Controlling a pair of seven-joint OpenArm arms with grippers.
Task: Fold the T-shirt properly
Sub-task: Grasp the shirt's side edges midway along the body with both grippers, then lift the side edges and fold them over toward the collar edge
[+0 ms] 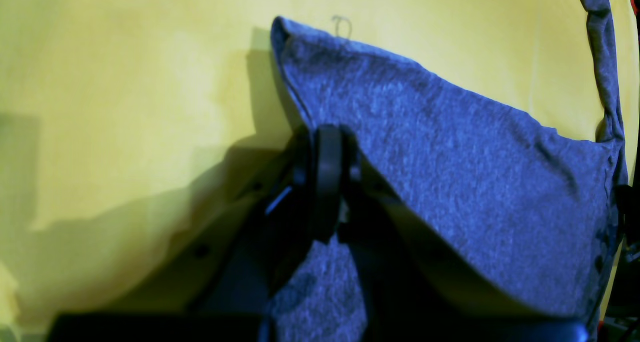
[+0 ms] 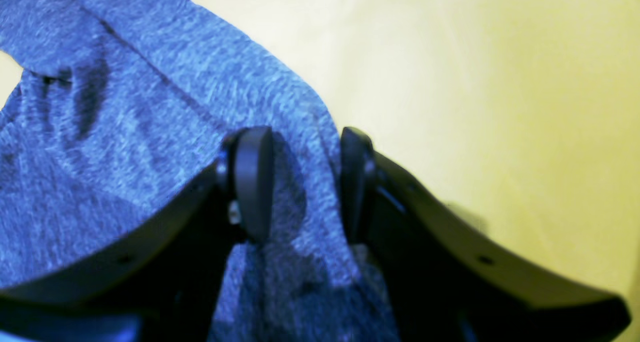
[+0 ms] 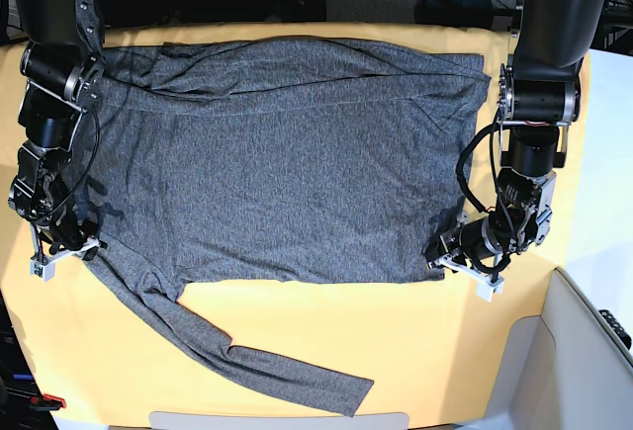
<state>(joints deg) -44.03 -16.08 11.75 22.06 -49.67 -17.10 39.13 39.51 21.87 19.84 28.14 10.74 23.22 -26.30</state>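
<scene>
left fingers (image 1: 327, 177) pinch T-shirt (image 3: 287, 173) | right fingers (image 2: 255, 182) straddle hem

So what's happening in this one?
A two-armed robot is working on a grey T-shirt spread across a yellow cloth. The left gripper is shut on the shirt's edge at one lower corner. At the opposite side the right gripper straddles a ridge of fabric, its jaws still apart. The body lies mostly flat, the edge farthest from the base camera looks turned over, and one long sleeve trails loose toward the near edge. No full fold is made yet.
</scene>
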